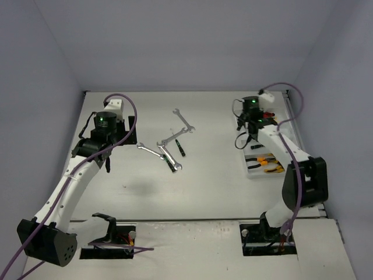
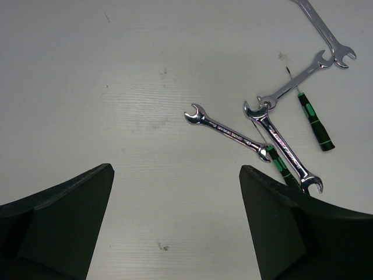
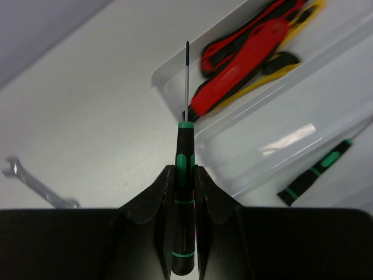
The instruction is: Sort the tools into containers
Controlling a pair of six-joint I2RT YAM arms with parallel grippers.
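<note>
The right arm's jaws point(image 3: 185, 172) are clamped on the ribbed handle of a thin black-and-green screwdriver point(image 3: 186, 146). Its steel tip points out past the corner of the white divided plastic tray point(image 3: 326, 81), which sits by the right edge of the desk point(image 2: 116, 70). One compartment holds red- and yellow-handled cutters point(image 3: 250, 58); the next holds a second black-and-green screwdriver point(image 3: 317, 172).

The held tool looks light and stiff, but its slim round handle could swivel in a two-point grip. Mid-handle, where it is held now, seems the sound place to take it.

The left arm's jaws point(image 2: 176, 169) stand wide and empty above the desk's left side. Four silver open-ended wrenches point(image 2: 227, 131) and two more slim screwdrivers point(image 2: 315, 119) lie there unsorted. The wrenches are flat, hard and polished, so they are probably slippery and best pinched across the narrow shank.
</note>
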